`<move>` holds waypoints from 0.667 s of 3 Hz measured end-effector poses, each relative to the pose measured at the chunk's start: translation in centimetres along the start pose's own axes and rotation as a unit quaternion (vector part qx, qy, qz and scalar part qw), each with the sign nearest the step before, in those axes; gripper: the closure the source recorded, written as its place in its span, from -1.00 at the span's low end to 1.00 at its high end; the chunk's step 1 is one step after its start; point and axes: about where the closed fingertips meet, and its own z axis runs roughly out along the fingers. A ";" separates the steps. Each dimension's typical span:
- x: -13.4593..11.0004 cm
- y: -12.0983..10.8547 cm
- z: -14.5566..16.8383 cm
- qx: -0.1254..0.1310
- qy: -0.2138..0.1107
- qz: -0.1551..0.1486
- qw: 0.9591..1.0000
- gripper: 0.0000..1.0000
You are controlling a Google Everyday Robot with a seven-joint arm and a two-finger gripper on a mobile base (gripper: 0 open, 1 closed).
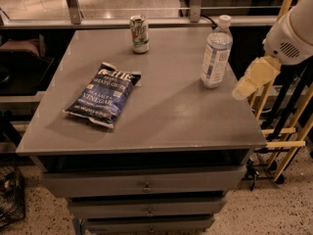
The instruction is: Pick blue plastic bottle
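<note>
We're hovering our claw off the counter's 3 o'clock edge, near the blue plastic bottle; can't tell its grip state.

**White arm, cream gripper**

The arm is a rounded, glossy white shell with a small oval grille of dark slots. The gripper, at the far right of the view, is blocky, pale cream and matte.
</note>
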 end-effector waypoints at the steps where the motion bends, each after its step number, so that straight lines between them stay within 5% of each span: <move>1: 0.1 -3.0 3.0 0.040 -0.024 0.081 0.996 -1.00; 2: -0.9 -6.2 5.6 0.056 -0.085 0.163 0.981 -1.00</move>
